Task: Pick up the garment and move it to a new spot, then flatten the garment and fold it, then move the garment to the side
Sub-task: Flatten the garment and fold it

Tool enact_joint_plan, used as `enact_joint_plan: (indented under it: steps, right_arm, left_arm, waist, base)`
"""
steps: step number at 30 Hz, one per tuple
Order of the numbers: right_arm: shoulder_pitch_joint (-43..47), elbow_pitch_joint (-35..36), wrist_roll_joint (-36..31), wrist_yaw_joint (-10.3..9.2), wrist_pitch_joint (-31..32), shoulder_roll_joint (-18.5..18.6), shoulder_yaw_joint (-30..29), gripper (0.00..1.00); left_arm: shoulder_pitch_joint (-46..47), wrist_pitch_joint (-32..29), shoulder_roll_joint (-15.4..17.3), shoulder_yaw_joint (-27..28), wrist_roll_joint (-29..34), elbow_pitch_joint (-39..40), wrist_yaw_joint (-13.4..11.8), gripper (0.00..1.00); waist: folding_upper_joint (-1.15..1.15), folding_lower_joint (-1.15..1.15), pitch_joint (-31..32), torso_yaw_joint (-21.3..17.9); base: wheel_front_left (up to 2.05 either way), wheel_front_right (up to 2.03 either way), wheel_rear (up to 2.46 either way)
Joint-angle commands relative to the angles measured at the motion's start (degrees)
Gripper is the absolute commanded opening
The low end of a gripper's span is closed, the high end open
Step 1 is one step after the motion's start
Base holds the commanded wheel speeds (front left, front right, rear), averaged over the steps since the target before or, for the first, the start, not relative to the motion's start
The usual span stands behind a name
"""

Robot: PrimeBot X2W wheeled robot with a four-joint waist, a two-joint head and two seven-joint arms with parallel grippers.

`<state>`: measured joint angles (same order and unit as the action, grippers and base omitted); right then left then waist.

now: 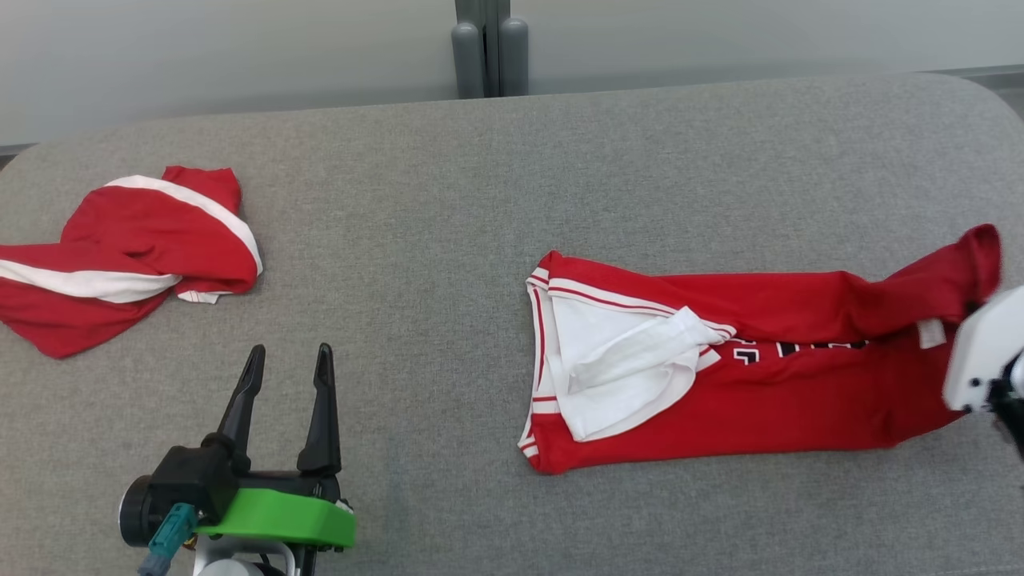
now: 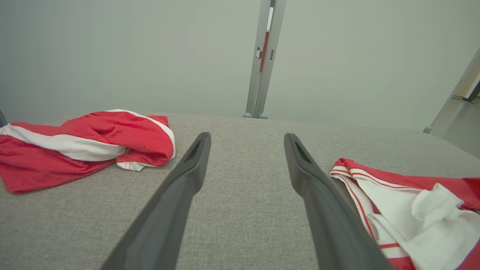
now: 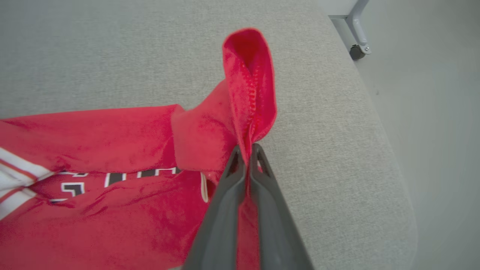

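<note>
A: Head view first. Where's the garment?

B: The garment [image 1: 800,392], red with white trim, lies stretched out on the grey padded table [image 1: 448,240], from the centre out toward 3 o'clock. Its white-lined opening faces 9 o'clock. Its far end lifts at 3 o'clock, right beside the right arm's pale wrist housing [image 1: 980,352].

A: And the rest?

B: A red-and-white cloth [image 1: 136,256] sits crumpled at 9 o'clock, well apart from the garment. The left gripper [image 1: 290,350] is at 7 o'clock, its fingers parted and holding nothing, over bare table. A grey post [image 1: 490,48] stands at 12 o'clock behind the table.

A: Left wrist view?

B: Both dark fingers are spread wide, with grey table fabric between them. The red-and-white cloth is at 9 o'clock and the post at 12. The garment's white-lined end is at 4 o'clock, just beside the finger on that side.

A: Right wrist view?

B: The right gripper [image 3: 246,148] is clenched on a fold of the garment's red hem — the fold rises past the fingertips toward 12 o'clock. The body of the garment spreads toward 9 and 7 o'clock, with black-and-white lettering [image 3: 73,188] at 8 o'clock. The table's rounded edge runs down the 3 o'clock side, with the floor [image 3: 442,112] beyond.
</note>
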<state>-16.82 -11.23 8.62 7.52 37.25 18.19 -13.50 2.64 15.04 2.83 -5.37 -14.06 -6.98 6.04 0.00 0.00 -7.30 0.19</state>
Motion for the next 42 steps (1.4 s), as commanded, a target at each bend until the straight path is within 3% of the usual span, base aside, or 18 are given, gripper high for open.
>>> enact_joint_plan:
  steps: [1, 8, 17, 23, 30, 32, 33, 38, 42]
  right_arm:
    - [0.7, 1.6, 1.8, -0.05, 0.8, -1.1, 2.2, 0.0]
    - [-2.1, 6.3, 8.4, -0.05, 2.5, -4.4, 18.3, 0.0]
    - [-9.2, -0.5, 12.3, -0.05, 0.4, -9.7, 32.6, 0.0]
    - [-12.5, -7.4, 13.4, -0.05, -1.2, -11.1, 37.7, 0.0]
    - [-14.9, -13.7, 14.7, -0.05, -4.2, -12.3, 39.6, 0.0]
    - [-15.5, -15.2, 14.9, -0.05, -4.9, -12.6, 40.0, 0.44]
    - [-15.7, -16.1, 15.1, -0.05, -5.2, -12.8, 39.9, 1.0]
    - [-16.9, -17.4, 17.0, -0.05, -8.6, -13.6, 38.8, 1.0]
    - [-17.4, -14.5, 22.3, -0.05, -12.1, -14.5, 36.3, 1.0]
  left_arm:
    - [-1.0, 0.2, 0.1, 0.2, -0.1, 0.1, -0.3, 1.0]
    - [-1.0, 0.2, 0.1, 0.0, -0.6, 0.4, -0.3, 1.0]
    - [0.7, 0.2, 0.1, -0.6, -0.9, -0.2, -0.2, 1.0]
    - [1.3, 0.2, 0.1, -1.1, -1.2, -0.4, -0.3, 1.0]
    - [1.2, 0.2, 0.1, -1.5, -1.9, -0.3, -0.7, 1.0]
    - [1.3, 0.2, 0.1, -1.6, -1.9, -0.4, -0.9, 1.0]
    - [1.3, 0.2, 0.1, -1.6, -2.1, -0.4, -0.9, 1.0]
    - [1.5, 0.2, 0.1, -1.5, -2.1, -0.5, -1.1, 1.0]
    - [1.1, 0.2, 0.1, -1.1, -1.8, -0.7, -0.8, 1.0]
  waist:
    - [0.0, 0.0, 0.9, -0.5]
    - [0.0, 0.0, 0.7, 0.1]
    - [0.0, 0.0, -0.8, 3.2]
    - [0.0, 0.0, -1.4, 5.3]
    - [0.0, 0.0, -1.7, 6.1]
    - [0.0, 0.0, -1.7, 6.1]
    - [0.0, 0.0, -1.6, 6.1]
    - [0.0, 0.0, -1.2, 5.8]
    - [0.0, 0.0, -0.8, 5.2]
  base:
    - [0.0, 0.0, 0.0]
    - [0.0, 0.0, 0.0]
    - [0.0, 0.0, 0.0]
    - [0.0, 0.0, 0.0]
    - [0.0, 0.0, 0.0]
    - [0.0, 0.0, 0.0]
    - [0.0, 0.0, 0.0]
    - [0.0, 0.0, 0.0]
    - [0.0, 0.0, 0.0]
